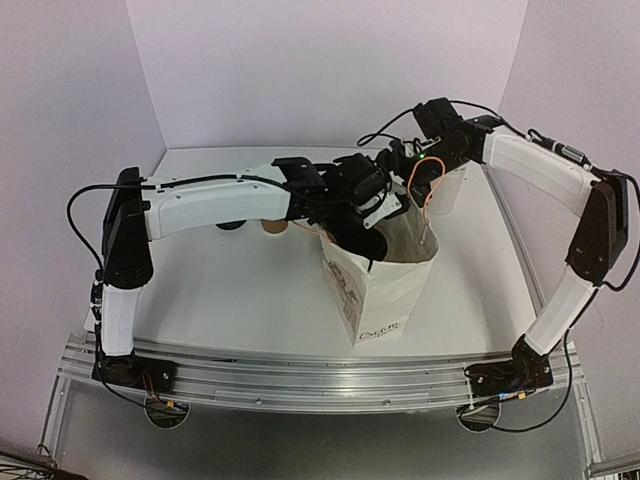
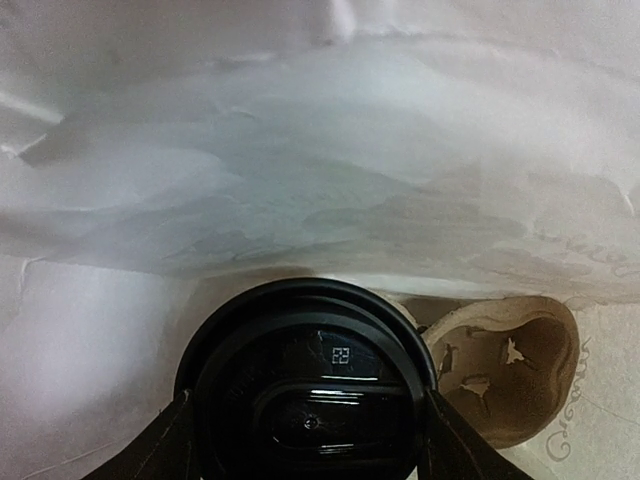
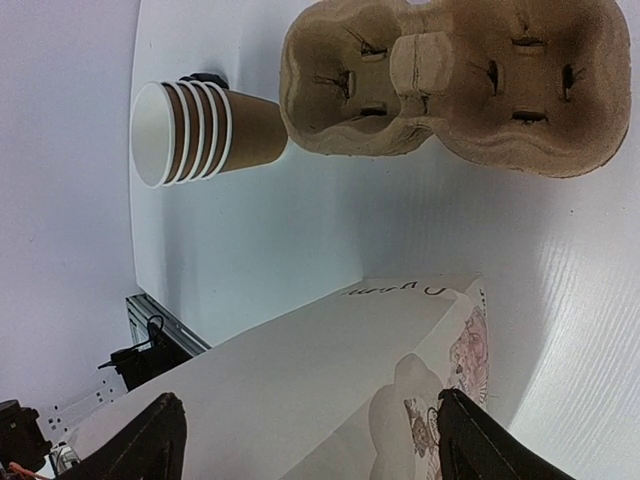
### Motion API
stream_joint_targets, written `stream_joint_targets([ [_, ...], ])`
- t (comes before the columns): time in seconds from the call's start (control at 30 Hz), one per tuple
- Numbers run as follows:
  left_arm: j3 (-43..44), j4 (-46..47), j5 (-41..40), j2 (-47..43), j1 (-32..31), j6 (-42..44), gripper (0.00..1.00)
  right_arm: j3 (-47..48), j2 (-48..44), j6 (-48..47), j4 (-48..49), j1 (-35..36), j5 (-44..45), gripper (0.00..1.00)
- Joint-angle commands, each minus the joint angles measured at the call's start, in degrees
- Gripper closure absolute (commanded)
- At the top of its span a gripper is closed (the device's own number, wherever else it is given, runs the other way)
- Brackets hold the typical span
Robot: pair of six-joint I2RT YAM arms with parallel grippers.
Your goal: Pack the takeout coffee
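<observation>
The takeout coffee shows only as its round black lid [image 2: 310, 390], held low inside the white paper bag [image 1: 375, 290]. My left gripper [image 1: 368, 222] reaches down into the bag's open mouth. In the left wrist view it [image 2: 310, 455] is shut on the coffee, one finger on each side of the lid, with white bag walls [image 2: 300, 150] all around. My right gripper [image 1: 412, 170] hovers at the bag's back rim. In the right wrist view it [image 3: 315, 445] is open above the bag's outer wall [image 3: 300, 390], holding nothing.
A stack of lidless brown cups [image 3: 195, 130] lies on its side on the table, left of the bag [image 1: 270, 228]. A brown pulp cup carrier [image 3: 450, 80] lies beside it. A carrier pocket [image 2: 510, 370] shows right of the lid. A white cylinder [image 1: 450, 190] stands behind the bag.
</observation>
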Motion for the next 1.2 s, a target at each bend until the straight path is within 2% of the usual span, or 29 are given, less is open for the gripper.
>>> stream_joint_targets([
  [0.0,-8.68,-5.97,8.75,1.25,1.88,-5.36,0.91,-0.37,-4.8,-1.62,-0.18,0.41,-1.52,0.18],
  [0.13,-13.88,-5.21,15.05,-1.63,1.71,-6.41,0.87,-0.96,-5.67,-1.66,-0.12,0.4,-0.93,0.17],
  [0.23,-15.1,-4.02,11.19,-2.18,1.48,-5.8,0.86,-1.27,-5.99,-1.6,-0.18,0.39,-0.81,0.17],
  [0.3,-12.99,-4.33,9.39,-0.96,1.49,-4.09,0.84,-1.44,-6.09,-1.5,-0.13,0.4,-0.66,0.17],
  [0.6,-10.75,-3.93,5.9,2.8,0.03,-0.09,0.81,-1.32,-6.5,-1.69,-0.2,0.39,-0.1,0.17],
  [0.7,-9.91,-3.08,3.06,2.36,-0.01,0.27,0.75,-1.91,-7.36,-2.07,-0.16,0.38,0.26,0.17],
  [0.8,-7.06,-1.6,-0.04,0.82,0.57,3.9,0.63,-1.04,-7.31,-2.48,-0.18,0.41,0.13,0.16],
  [0.87,-4.51,-0.37,-0.22,-0.23,0.79,7.54,0.56,0.26,-6.79,-2.72,-0.19,0.39,-0.03,0.16],
  [1.0,2.16,-0.98,0.67,-0.43,0.88,12.03,0.49,2.13,-5.87,-2.65,-0.2,0.38,-0.11,0.16],
  [1.17,6.03,-5.05,3.78,0.17,0.82,10.1,0.38,3.45,-5.55,-2.72,-0.15,0.4,-0.29,0.16],
])
